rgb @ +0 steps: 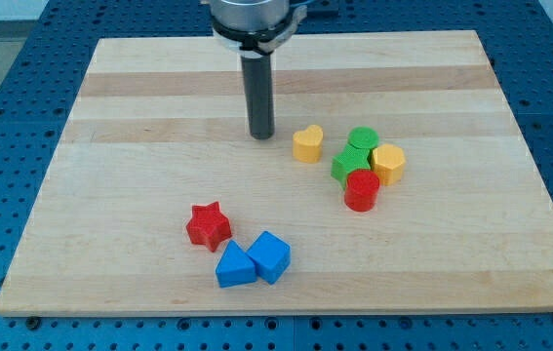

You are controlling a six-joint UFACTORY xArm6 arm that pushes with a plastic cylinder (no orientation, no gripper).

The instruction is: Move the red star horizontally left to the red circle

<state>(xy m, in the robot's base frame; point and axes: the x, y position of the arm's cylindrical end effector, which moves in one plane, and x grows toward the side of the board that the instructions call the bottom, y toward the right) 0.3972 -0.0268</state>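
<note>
The red star (208, 225) lies low on the wooden board, left of centre. The red circle (361, 190) is a short cylinder to the view's right, higher up, touching a green block (346, 165). My tip (261, 135) rests on the board above centre, well above the star and to the left of the yellow heart (307, 143). The tip touches no block.
A blue triangle (234, 265) and a blue cube (269, 256) sit just right of and below the star. A green cylinder (362, 139) and a yellow hexagon (388, 163) cluster with the red circle. The board (110, 146) rests on a blue perforated table.
</note>
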